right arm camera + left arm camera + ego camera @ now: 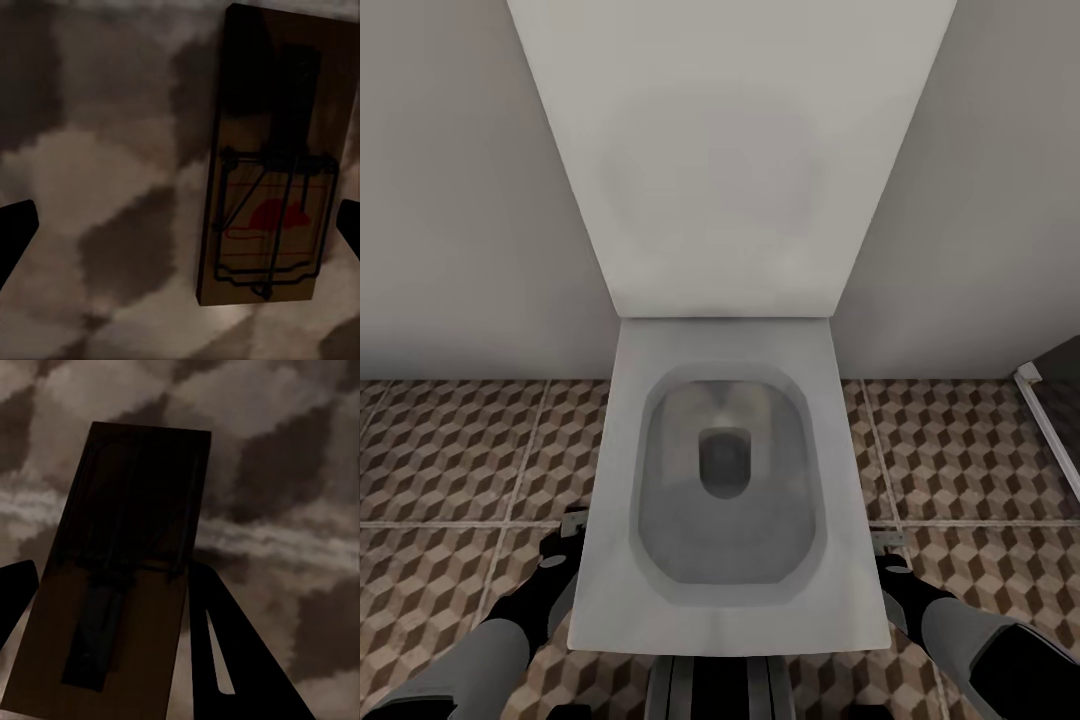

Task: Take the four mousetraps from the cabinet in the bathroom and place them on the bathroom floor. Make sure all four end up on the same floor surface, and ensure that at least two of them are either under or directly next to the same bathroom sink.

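Left gripper (572, 524) low beside toilet (730, 480), clamped on a mousetrap (120, 577) above bathroom floor (450, 450) — carrying stage. Right gripper (890, 545) spread wide over second mousetrap (274, 161) — held or lying free, impossible to tell. Next, probably: find the sink.

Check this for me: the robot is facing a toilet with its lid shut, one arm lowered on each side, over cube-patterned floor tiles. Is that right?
Not quite. The head view shows the lid raised and leaning back against the wall, with the open bowl in plain sight. The rest holds: the left arm and right arm are lowered on either side, over the cube-patterned floor tiles.
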Robot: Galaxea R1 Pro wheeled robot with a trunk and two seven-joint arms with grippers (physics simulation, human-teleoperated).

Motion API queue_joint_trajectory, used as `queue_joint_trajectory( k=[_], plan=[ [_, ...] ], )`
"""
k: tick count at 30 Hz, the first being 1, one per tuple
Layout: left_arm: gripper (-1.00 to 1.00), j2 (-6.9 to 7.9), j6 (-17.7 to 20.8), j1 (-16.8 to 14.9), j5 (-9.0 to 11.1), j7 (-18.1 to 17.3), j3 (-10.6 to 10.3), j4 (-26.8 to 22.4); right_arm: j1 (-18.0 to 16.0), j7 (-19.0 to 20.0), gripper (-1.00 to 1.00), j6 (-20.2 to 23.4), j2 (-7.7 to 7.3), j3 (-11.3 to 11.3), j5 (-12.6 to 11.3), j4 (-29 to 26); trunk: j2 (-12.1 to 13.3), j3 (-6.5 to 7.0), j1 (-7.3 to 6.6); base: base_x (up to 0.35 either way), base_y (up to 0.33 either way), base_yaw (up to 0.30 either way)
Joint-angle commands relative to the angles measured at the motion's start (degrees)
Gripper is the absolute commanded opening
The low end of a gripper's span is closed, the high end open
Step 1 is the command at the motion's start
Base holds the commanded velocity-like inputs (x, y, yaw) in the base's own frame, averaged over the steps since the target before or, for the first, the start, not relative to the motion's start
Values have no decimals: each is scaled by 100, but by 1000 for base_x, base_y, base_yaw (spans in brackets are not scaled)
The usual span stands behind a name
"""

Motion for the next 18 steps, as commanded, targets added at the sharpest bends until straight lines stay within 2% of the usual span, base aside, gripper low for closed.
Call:
queue_joint_trajectory(
  k=[1, 18],
  plan=[
    [-100, 0, -12, -1, 27, 13, 2, 1, 0, -15, 100, -8, -1, 48, -49, -4, -1, -3, -1, 0, 0, 0],
    [-100, -5, -24, -1, 25, 13, 0, 127, 0, -15, 100, -8, 4, 48, -47, -4, -1, -3, -1, 0, 0, 0]
  ],
)
